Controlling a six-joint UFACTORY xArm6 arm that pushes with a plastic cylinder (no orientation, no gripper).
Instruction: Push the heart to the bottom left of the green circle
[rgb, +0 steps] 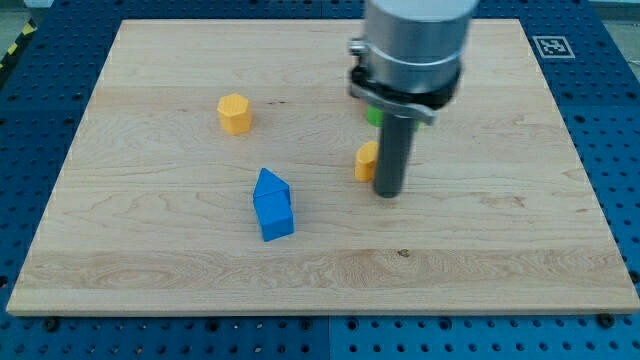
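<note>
A yellow block (365, 160), likely the heart, lies near the board's middle, partly hidden by my rod. My tip (388, 193) rests on the board just right of it and slightly lower, touching or nearly touching its right side. A green block (372, 115), the circle, shows only as a small sliver above the yellow block, mostly hidden behind the arm's grey body. The yellow block sits just below the green one.
A yellow hexagon block (234, 113) stands at the upper left. Two blue blocks touch left of centre: a blue triangular block (270, 186) above a blue cube (275, 220). The wooden board (500, 250) lies on a blue perforated table.
</note>
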